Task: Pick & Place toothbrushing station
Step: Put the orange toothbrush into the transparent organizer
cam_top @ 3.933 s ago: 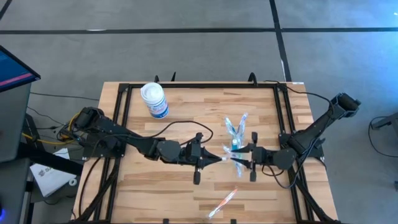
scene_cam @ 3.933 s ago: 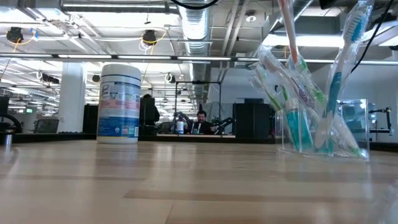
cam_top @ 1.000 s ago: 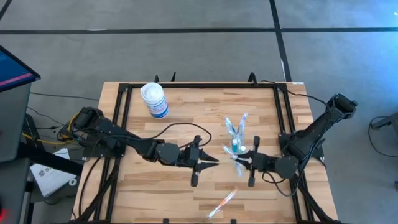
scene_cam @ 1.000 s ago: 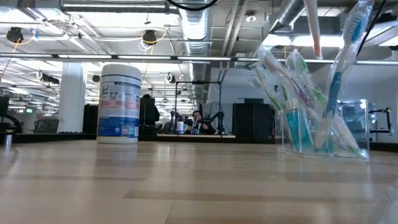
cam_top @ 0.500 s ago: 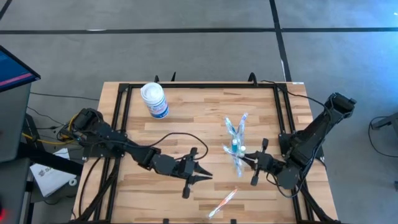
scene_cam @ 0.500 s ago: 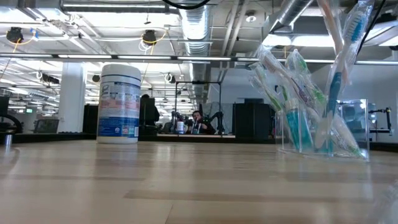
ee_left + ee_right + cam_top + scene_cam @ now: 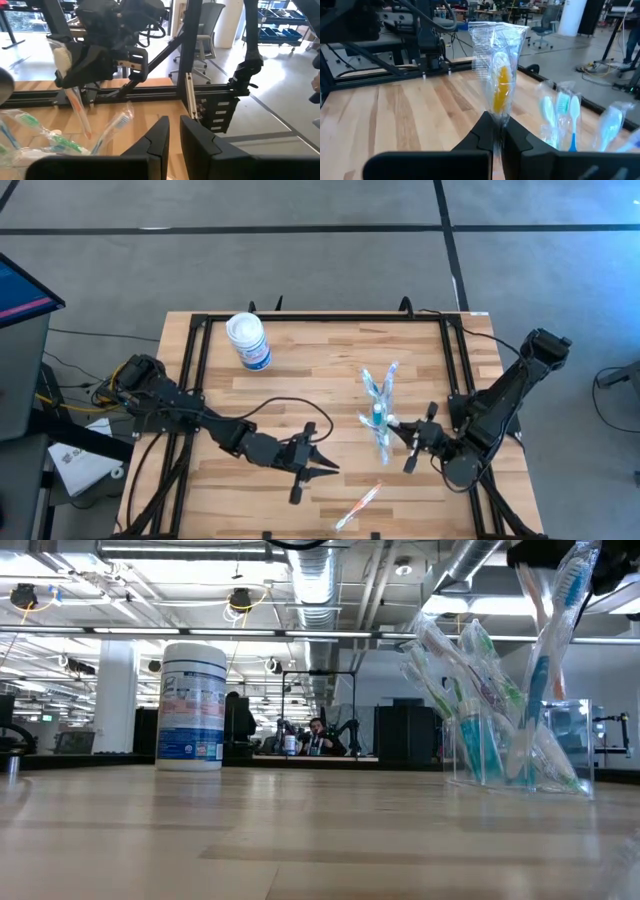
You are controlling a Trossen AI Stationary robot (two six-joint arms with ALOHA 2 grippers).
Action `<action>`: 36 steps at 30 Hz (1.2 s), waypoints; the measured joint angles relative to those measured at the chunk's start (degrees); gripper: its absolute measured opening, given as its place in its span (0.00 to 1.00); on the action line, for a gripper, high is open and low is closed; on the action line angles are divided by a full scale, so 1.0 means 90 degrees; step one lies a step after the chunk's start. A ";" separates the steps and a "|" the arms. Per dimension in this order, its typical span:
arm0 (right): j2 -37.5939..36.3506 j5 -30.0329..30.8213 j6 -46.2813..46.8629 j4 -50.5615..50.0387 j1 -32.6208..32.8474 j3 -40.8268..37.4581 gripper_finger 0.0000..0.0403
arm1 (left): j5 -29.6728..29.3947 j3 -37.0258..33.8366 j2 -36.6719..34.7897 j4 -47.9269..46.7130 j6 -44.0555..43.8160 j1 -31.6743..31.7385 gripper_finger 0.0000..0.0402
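A small clear cup [image 7: 378, 418] stands right of the table's middle and holds several wrapped blue and green toothbrushes [image 7: 480, 690]. My right gripper [image 7: 395, 430] is beside the cup, on its near right side. It is shut on a pink-orange toothbrush in a clear wrapper [image 7: 500, 75]. In the low view this brush [image 7: 530, 600] slants down among the brushes in the cup. My left gripper [image 7: 330, 469] is shut and empty, left of the cup and nearer the table's near edge. Another pink-orange toothbrush [image 7: 360, 503] lies flat near the near edge. My right gripper pinches the wrapped pink-orange toothbrush between its two fingers, on the clear wrapper [image 7: 496, 112]. The fingers come about level from the table's right and lie across the brush. The brush is clear of the table and tilted, its slim orange length [image 7: 80, 112] slanting down toward the cup.
A white canister with a blue label [image 7: 248, 340] stands at the far left of the table. A black rail frame [image 7: 190, 380] borders the table's edges. Bare wood lies between the canister and the cup.
My left gripper has drawn back from the cup, toward the table's near edge and a little left. My right gripper has pulled a little toward the table's right with the pink-orange toothbrush. The brush has tipped from upright to slanting and has come down among the brushes in the cup.
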 joint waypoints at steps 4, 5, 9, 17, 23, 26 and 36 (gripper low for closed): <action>0.0000 0.0209 0.0122 0.0009 0.0063 -0.0022 0.00 | 0.0000 0.0000 0.0000 -0.0004 0.0000 0.0001 0.10; 0.0000 0.0281 0.0122 0.0006 0.0071 -0.0022 0.00 | 0.0000 0.0000 0.0000 -0.0009 0.0000 0.0001 0.10; 0.0000 0.0384 0.0178 0.0007 0.0105 -0.0022 0.00 | 0.0002 0.0000 0.0000 -0.0016 0.0000 0.0001 0.10; 0.0063 0.0457 0.0381 0.0001 0.0136 -0.0022 0.00 | 0.0014 0.0000 0.0000 -0.0043 0.0000 0.0003 0.10; 0.0134 0.0487 0.0562 -0.0026 0.0136 -0.0022 0.00 | 0.0026 0.0000 0.0000 -0.0051 0.0000 0.0003 0.10; 0.0155 0.0570 0.0911 -0.0235 0.0146 -0.0022 0.00 | 0.0024 0.0000 0.0000 -0.0055 0.0000 0.0003 0.10; 0.0155 0.0742 0.1811 -0.0984 0.0160 -0.0022 0.00 | 0.0022 0.0000 0.0000 -0.0057 0.0000 0.0003 0.10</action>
